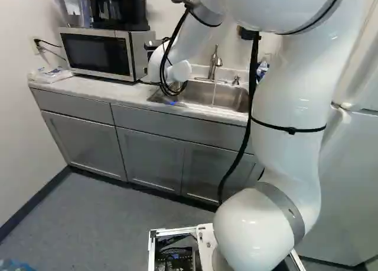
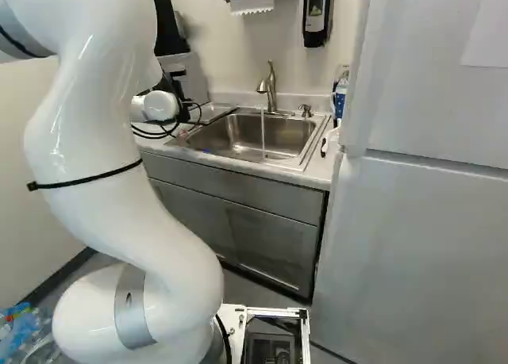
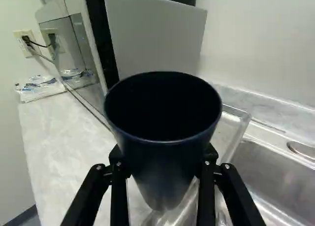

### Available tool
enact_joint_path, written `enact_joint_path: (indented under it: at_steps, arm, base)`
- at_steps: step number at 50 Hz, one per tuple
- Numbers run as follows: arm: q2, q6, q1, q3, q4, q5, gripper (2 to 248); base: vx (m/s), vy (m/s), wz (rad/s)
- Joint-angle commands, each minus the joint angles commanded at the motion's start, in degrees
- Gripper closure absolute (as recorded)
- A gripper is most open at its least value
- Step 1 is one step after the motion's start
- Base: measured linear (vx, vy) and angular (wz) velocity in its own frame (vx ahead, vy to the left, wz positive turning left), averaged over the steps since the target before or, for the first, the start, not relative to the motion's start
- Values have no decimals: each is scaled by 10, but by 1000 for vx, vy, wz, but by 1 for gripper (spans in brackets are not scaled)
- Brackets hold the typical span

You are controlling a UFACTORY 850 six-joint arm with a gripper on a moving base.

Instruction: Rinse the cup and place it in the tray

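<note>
Between its two fingers in the wrist view, my gripper (image 3: 164,169) holds the dark blue cup (image 3: 165,154), shut on it from both sides. The cup's open mouth faces the wrist camera, and its inside looks dark. Beyond and below the cup, a clear tray (image 3: 237,123) lies beside the sink, partly hidden by the cup. In the base views, the arm's wrist and cables hide the gripper and cup. A thin stream of water runs from the faucet (image 2: 271,86) into the sink (image 2: 238,132).
A microwave (image 1: 97,54) stands on the counter (image 1: 112,89), left of the sink in the left base view. A plastic packet (image 3: 42,87) lies near the wall outlet. The fridge (image 2: 421,237) is right of the sink. Grey cabinets (image 1: 153,156) are below the counter.
</note>
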Motion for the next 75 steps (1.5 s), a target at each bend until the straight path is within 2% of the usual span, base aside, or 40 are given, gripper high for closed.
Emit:
enact_joint_path:
  at_steps: [32,60,75]
  arm:
    - [49,0,-48,24,0,-53,126]
    - [68,0,-91,46,0,-52,126]
    - [65,0,-115,58,0,-34,126]
  base:
    - [0,0,0]
    - [0,0,0]
    - [0,0,0]
